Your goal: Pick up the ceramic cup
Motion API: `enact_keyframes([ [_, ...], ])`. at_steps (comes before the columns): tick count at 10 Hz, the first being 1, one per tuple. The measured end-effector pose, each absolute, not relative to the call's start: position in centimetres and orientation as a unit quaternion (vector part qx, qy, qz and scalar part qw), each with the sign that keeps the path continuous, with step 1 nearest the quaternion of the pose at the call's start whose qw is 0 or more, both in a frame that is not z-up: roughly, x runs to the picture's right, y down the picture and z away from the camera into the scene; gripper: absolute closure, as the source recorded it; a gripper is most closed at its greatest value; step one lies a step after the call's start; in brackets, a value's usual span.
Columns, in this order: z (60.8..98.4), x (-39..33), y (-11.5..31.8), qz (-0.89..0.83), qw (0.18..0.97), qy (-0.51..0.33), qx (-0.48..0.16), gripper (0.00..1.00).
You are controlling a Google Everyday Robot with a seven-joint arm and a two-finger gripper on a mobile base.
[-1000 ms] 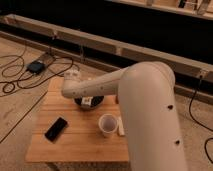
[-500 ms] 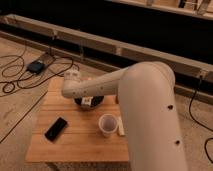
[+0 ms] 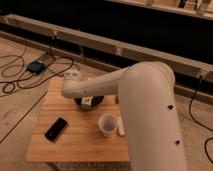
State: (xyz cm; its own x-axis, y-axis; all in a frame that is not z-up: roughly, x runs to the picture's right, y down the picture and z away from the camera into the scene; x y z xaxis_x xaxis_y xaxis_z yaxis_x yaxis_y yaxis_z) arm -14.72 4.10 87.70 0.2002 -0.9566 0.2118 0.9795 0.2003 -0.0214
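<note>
While the arm (image 3: 145, 100) keeps the pose it had a moment ago, the gripper (image 3: 88, 100) hangs low over the dark round bowl (image 3: 97, 102) at the far side of the wooden table (image 3: 75, 145); how far it is open cannot be told. The ceramic cup (image 3: 108, 124) stands upright and unmoved at front right, just beside a flat white block (image 3: 120, 126). A black phone (image 3: 56, 128) lies front left, with bare wood between it and the cup. Cables (image 3: 15, 75) trail across the floor (image 3: 15, 117) on the left.
</note>
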Motion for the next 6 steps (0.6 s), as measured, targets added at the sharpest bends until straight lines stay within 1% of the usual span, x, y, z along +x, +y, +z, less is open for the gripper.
enact_keyframes([
  [4, 87.3, -14.7, 4.0, -0.631, 0.768, -0.077, -0.079, 0.20],
  [6, 85.6, -14.0, 3.8, -0.646, 0.753, -0.080, -0.097, 0.20],
])
